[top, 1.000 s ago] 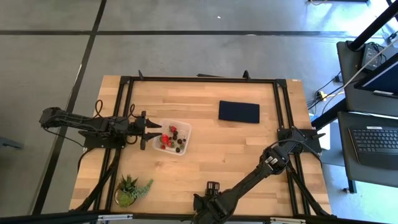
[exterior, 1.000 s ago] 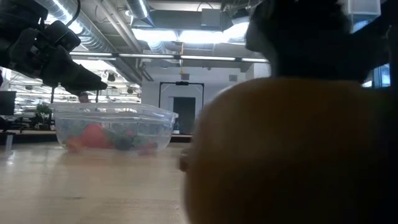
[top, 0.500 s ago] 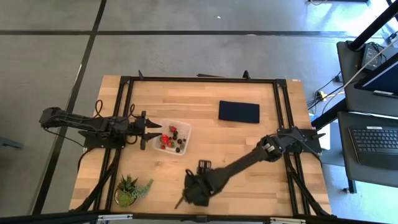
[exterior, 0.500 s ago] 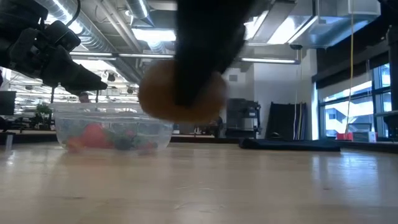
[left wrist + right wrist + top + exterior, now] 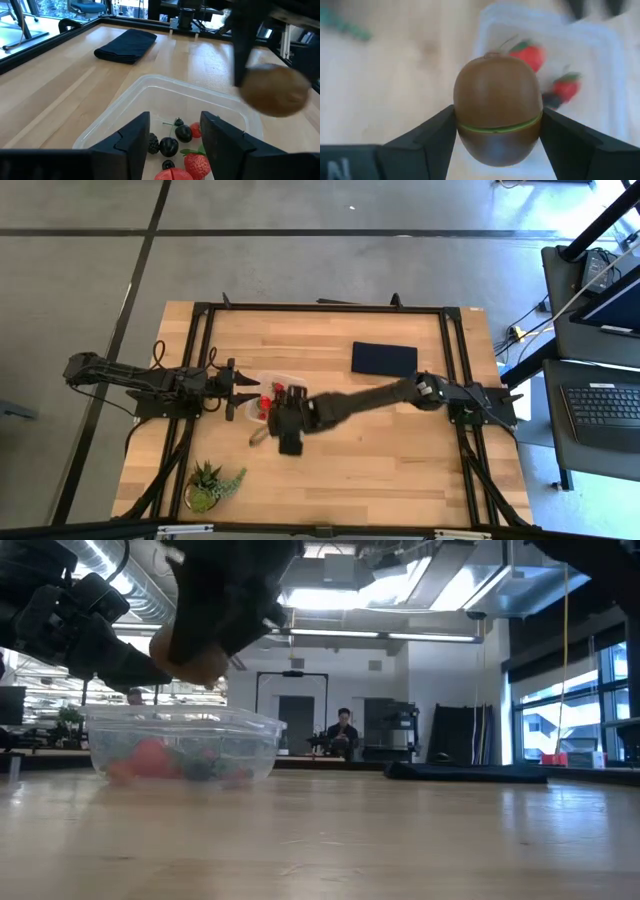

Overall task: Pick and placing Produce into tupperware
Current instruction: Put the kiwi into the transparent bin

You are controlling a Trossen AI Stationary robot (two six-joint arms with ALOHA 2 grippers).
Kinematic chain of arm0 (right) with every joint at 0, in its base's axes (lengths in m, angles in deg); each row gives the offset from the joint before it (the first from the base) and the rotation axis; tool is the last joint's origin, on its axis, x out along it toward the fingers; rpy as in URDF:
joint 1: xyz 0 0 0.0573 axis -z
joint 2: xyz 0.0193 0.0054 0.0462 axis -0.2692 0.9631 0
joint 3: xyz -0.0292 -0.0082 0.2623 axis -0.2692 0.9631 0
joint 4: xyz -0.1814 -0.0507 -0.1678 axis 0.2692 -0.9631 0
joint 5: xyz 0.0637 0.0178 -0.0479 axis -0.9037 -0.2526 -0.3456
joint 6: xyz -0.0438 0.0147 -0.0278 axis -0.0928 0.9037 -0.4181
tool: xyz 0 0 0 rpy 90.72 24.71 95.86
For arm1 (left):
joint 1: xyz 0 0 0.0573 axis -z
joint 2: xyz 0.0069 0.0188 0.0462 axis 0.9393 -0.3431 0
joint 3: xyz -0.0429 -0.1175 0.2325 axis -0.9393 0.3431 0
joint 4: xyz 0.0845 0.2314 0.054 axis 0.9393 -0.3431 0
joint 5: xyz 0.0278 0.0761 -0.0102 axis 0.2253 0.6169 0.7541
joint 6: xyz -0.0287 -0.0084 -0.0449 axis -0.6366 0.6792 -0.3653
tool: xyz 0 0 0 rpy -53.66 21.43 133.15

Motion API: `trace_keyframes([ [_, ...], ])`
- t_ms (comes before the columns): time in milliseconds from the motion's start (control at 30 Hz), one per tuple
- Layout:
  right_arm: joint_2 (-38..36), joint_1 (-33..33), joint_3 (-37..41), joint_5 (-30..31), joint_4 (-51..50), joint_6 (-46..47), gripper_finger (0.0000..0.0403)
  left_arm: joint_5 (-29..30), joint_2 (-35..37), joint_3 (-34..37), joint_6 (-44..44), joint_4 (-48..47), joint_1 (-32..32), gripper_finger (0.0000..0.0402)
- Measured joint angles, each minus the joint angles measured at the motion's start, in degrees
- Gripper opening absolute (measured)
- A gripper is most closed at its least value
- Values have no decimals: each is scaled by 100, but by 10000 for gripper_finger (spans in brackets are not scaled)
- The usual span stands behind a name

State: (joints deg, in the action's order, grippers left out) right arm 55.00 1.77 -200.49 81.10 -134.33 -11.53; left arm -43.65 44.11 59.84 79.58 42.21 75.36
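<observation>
My right gripper (image 5: 268, 430) is shut on a brown oval kiwi (image 5: 497, 117), which also shows in the low view (image 5: 190, 650). It hovers just off the near side of the clear tupperware (image 5: 285, 392), higher than its rim (image 5: 185, 718). Red strawberries (image 5: 195, 162) and dark berries (image 5: 170, 145) lie on the tupperware's floor. My left gripper (image 5: 172, 135) is open and still, level over the container's left wall, touching nothing. My right gripper pinches the kiwi's middle (image 5: 470, 125) between its two fingers (image 5: 432, 137), one on each side along the green seam. The fingers slant down from the table's right. The kiwi is lifted clear of the table and of the tupperware.
A folded dark blue cloth (image 5: 384, 360) lies toward the far right of the table. A spiky green potted plant (image 5: 210, 485) stands near the left near corner. My right arm (image 5: 370, 395) stretches across the table's middle. A person (image 5: 343, 730) sits in the room beyond.
My right gripper has swung from the table's near edge up and toward the far left, carrying the kiwi to the near side of the tupperware. In the low view the kiwi has gone from right before the camera to above the container's rim.
</observation>
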Motion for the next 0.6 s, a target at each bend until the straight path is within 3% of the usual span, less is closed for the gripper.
trace_keyframes([
  [233,0,572,0,-2,197,-239,255,1,0,0,2,1,-1,169],
  [433,0,751,0,-26,187,-308,269,0,0,0,0,-1,-1,162],
  [600,72,783,2,-84,200,-323,255,-1,0,1,0,-1,-1,164],
])
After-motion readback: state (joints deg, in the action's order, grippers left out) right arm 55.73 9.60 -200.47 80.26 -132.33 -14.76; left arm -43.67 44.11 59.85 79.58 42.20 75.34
